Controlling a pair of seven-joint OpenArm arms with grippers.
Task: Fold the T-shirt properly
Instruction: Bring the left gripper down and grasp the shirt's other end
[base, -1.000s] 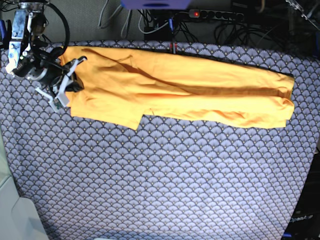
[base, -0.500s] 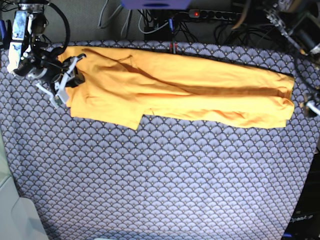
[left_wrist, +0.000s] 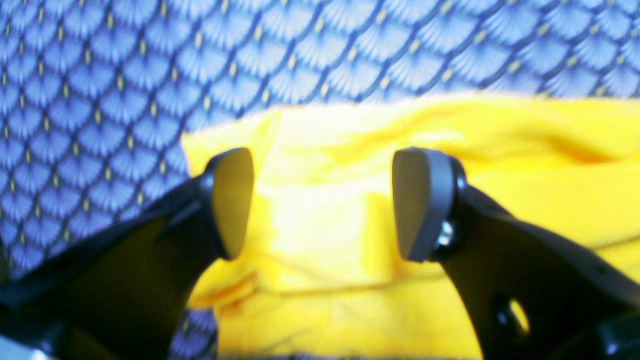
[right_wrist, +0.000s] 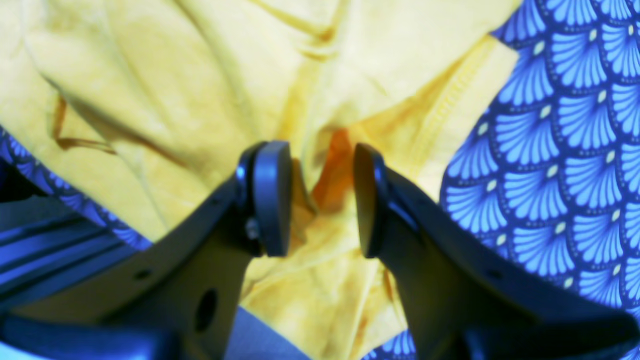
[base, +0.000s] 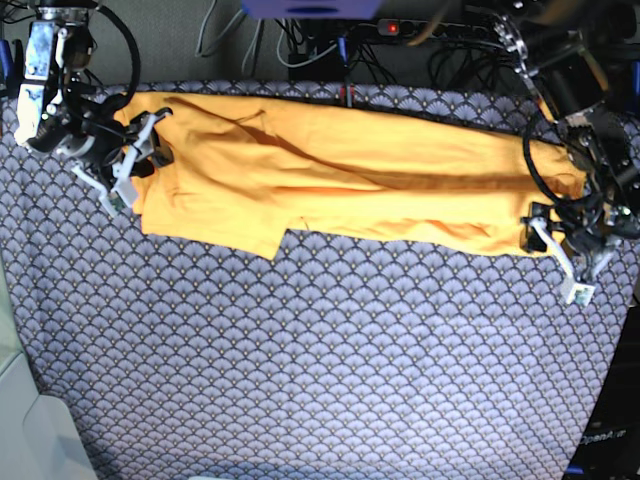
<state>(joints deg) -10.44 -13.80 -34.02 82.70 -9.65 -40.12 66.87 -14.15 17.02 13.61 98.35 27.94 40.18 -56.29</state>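
Yellow-orange T-shirt (base: 350, 160) lay in a long, loosely folded band across the upper part of the scallop-patterned cloth (base: 330, 350), running from the right arm's side to the left arm's side. One flap of it hung lower near the right arm's end, its corner pointing toward the bottom of the base view. The upper edge ran fairly straight, slanting down a bit toward the left arm's end; a diagonal fold crossed the right arm's half. Left gripper (left_wrist: 322, 205) was over the left arm's end of the shirt, jaws spread, one finger near the end edge, the other farther in; fabric showed flat between them, nothing pinched. Whether its fingertips touched the shirt, cannot tell. Right gripper (right_wrist: 322, 200) was at the opposite end, jaws apart too, rumpled fabric and a darker orange opening in a fold visible between the fingers. No cloth looked pinched there; contact with the fingers unclear. Wrinkles and ridges ran through the fabric around the right gripper, and a stitched hem (right_wrist: 447, 102) showed beside it. Black cables (base: 290, 45) looped beyond the upper edge of the shirt.
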